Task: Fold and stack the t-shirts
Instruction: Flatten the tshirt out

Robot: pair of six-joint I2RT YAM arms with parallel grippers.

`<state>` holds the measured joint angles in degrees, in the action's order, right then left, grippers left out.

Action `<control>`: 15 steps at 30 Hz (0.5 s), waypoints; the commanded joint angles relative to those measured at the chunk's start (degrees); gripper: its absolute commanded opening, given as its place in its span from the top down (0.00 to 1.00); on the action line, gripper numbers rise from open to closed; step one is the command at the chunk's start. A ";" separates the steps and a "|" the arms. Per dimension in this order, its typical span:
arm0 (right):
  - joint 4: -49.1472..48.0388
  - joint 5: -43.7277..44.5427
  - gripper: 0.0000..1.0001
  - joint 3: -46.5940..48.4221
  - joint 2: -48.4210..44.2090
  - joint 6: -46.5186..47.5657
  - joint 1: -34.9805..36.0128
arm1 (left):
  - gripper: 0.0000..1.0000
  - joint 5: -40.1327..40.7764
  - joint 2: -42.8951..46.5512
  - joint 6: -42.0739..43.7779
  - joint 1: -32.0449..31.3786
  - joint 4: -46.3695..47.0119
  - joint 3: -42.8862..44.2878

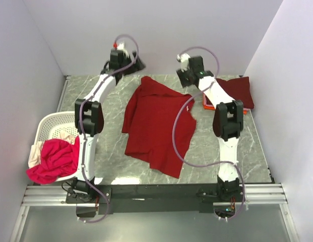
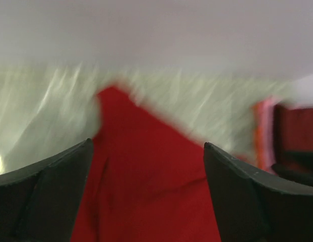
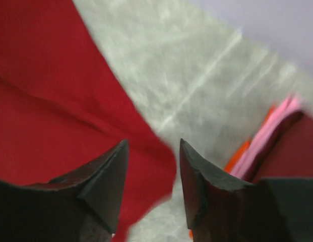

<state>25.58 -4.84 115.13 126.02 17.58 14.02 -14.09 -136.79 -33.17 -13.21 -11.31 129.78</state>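
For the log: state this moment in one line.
dark red shirt spread out | left pincer open above | right pincer open at its edge | stack far right

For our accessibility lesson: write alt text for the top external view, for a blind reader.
A dark red t-shirt lies spread on a grey table, the left hand and right hand poised by its far edge. Folded shirts sit far right; a white basket near left holds a pink shirt.
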 commanded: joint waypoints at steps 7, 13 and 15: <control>18.76 -35.29 0.47 -23.60 -26.67 30.59 -2.86 | 0.06 6.17 34.56 9.70 -0.15 -5.82 -35.50; 27.00 -36.32 0.46 -47.04 -39.32 46.47 2.58 | 0.30 7.93 42.66 7.24 -0.06 -14.51 -49.96; 24.70 -35.24 0.46 -56.88 -44.59 50.94 5.65 | 0.54 7.41 41.35 8.29 -0.15 -19.77 -49.45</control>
<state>47.05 -38.41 70.96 85.47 56.14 16.38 -7.64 -90.48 -26.50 -13.21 -21.08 83.20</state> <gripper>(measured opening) 0.537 0.582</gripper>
